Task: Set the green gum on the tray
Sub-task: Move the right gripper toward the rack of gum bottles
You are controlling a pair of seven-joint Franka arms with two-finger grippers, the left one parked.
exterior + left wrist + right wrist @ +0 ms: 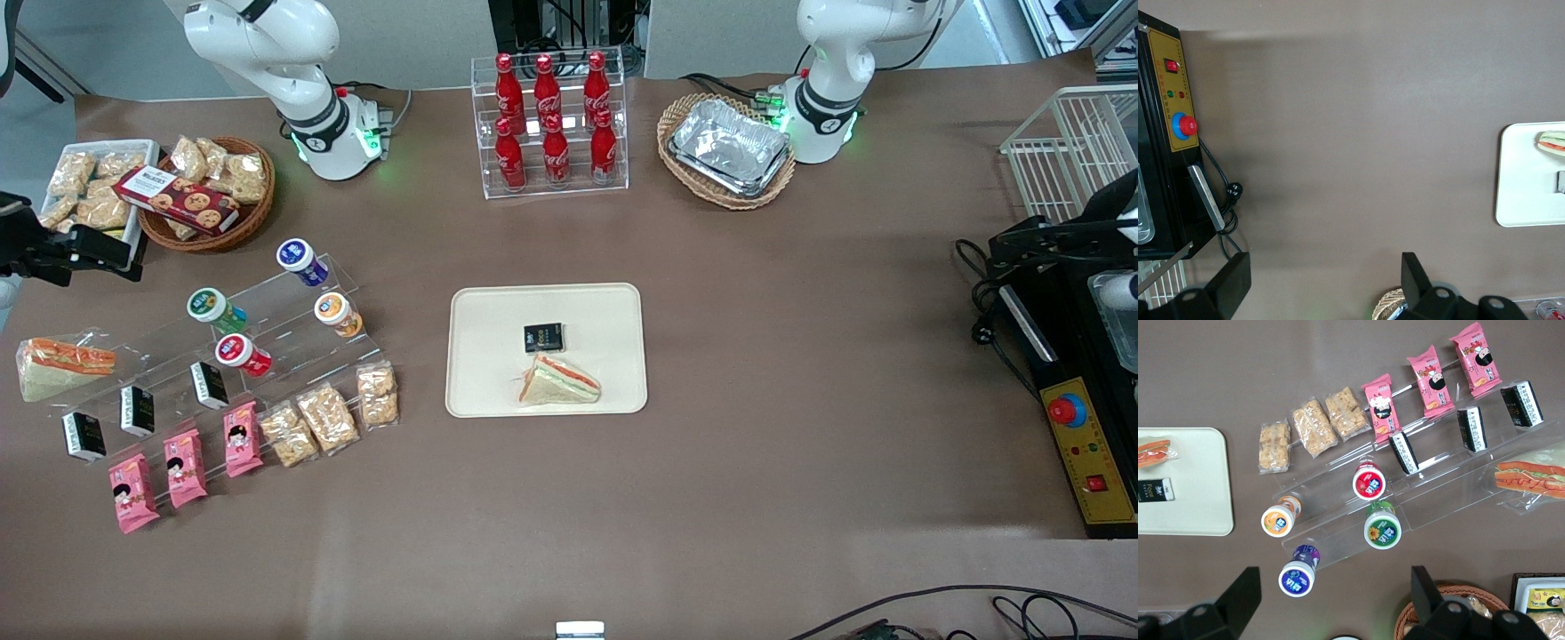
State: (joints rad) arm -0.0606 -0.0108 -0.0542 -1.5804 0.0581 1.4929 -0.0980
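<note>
The green gum [212, 307] is a green canister with a white lid, lying on a clear stepped stand [267, 347] toward the working arm's end of the table. In the right wrist view the green gum [1383, 528] lies between the red and blue-purple canisters. The cream tray [498, 311] sits mid-table and holds a sandwich [560, 380] and a black packet [543, 337]; the tray [1191, 487] also shows in the wrist view. My gripper [107, 258] hovers open and empty above the table edge, farther from the front camera than the green gum; its dark fingers [1245, 593] stand wide apart.
On the stand are red [242, 354], orange [336, 313] and blue-purple [300, 260] canisters, black packets, pink bars and snack bags. A wicker basket with a cookie box [209, 191] lies beside the gripper. A cola rack [551, 124] and foil trays [729, 147] stand farthest from the camera.
</note>
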